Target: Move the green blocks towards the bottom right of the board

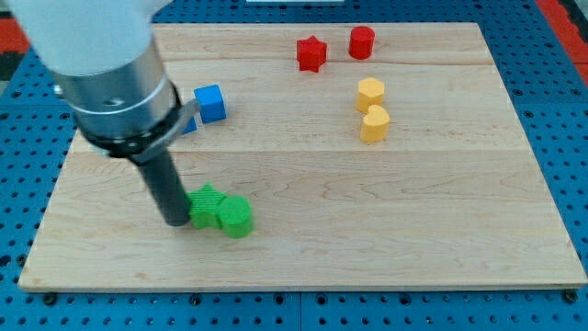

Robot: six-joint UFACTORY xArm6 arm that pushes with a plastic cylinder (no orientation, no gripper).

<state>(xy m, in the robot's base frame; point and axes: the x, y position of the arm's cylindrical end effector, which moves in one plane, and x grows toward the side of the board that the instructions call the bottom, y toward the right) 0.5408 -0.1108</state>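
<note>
Green blocks: two, a green star block (206,204) and a green cylinder block (237,217), touching each other, in the near left part of the counter (413,230).
Order: star on the left, cylinder just right of it and slightly nearer.
My tip: (175,222) the dark rod's lower end rests against the star's left side, so it stands just left of the green pair.
Fingers: the arm ends in a plain rod with no grasping part, so there is nothing to spread or pinch.
Blue cube: (210,103) far left, well apart from the green pair; a second blue block (188,123) shows partly behind the arm.
Yellow blocks: (370,93) and (374,124), touching, right of centre.
Red star: (311,53) far edge, with a red cylinder (361,42) just right of it.
</note>
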